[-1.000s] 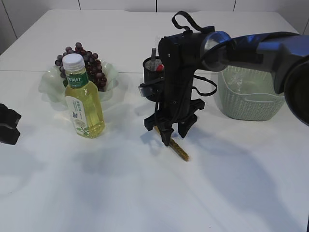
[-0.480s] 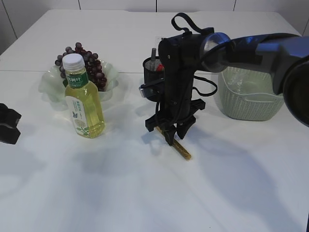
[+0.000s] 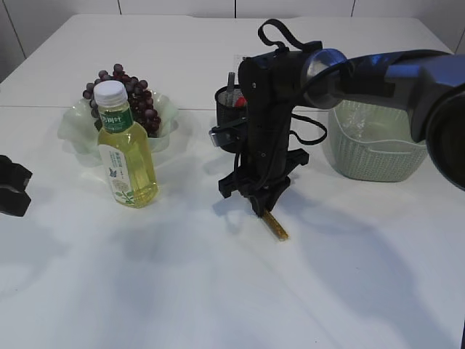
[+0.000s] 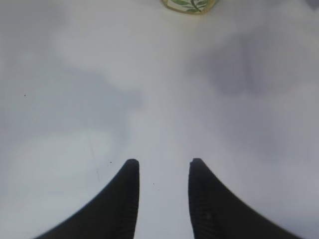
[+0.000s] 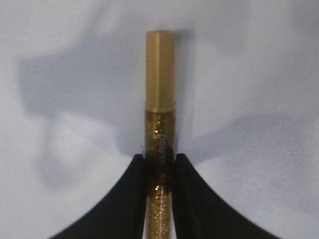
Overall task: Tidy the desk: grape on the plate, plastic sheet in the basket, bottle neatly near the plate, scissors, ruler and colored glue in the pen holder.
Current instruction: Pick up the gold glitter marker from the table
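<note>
A broad white table (image 3: 218, 291) fills the space, with pale wall panels behind it. The right arm reaches in from the right edge, bends sharply at the wrist and points its black gripper (image 3: 260, 206) straight down at the tabletop near the middle. Its fingers (image 5: 137, 199) are pressed in on a gold glitter glue tube (image 5: 159, 114), pinching the glittery barrel on both sides (the plain gold cap end sticks out past the fingertips and lies on the table). Just behind the arm stands the dark pen holder (image 3: 228, 109) with something red showing at its rim. The green woven basket (image 3: 374, 149) sits to the right. To the left, the bottle (image 3: 126, 149) of yellow drink stands upright just in front of the pale plate (image 3: 73, 127), which carries the grapes (image 3: 134, 98). The left gripper (image 4: 162, 172) hovers low at the far left, its two fingers parted around nothing, bare table between them.
</note>
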Controlling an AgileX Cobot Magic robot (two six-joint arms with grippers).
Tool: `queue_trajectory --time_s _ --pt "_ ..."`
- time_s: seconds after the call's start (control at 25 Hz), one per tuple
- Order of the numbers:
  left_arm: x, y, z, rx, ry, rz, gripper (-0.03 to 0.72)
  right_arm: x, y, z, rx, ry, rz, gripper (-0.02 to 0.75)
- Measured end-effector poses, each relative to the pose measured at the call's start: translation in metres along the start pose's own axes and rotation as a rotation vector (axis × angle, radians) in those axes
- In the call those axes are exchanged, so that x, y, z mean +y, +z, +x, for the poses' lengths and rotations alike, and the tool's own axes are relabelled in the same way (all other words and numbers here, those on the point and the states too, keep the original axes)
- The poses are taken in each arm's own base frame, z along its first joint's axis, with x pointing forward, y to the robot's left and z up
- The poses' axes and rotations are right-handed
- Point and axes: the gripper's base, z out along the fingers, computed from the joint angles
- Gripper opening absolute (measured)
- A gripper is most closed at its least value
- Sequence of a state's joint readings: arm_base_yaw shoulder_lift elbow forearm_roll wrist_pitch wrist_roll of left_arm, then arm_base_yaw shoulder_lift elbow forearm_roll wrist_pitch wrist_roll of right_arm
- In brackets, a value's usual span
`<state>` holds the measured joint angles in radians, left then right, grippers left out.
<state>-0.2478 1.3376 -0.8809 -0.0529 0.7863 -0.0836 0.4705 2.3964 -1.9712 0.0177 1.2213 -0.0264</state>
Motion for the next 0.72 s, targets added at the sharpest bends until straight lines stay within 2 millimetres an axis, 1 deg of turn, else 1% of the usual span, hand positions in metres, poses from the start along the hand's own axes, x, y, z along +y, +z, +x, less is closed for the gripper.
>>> queue_trajectory --time_s 0.16,0.52,0.72 --pt "0.0 0.0 0.0 0.0 0.0 0.0 0.246 0.0002 0.0 0.0 0.0 -0.008 -0.002 0.11" --pt "0.0 0.0 0.0002 0.002 0.0 0.0 0.246 0.0003 0.0 0.0 0.0 -0.017 -0.003 0.074" --pt "0.0 0.0 0.0002 0.002 0.0 0.0 0.246 0.0004 0.0 0.0 0.0 -0.019 -0.004 0.067"
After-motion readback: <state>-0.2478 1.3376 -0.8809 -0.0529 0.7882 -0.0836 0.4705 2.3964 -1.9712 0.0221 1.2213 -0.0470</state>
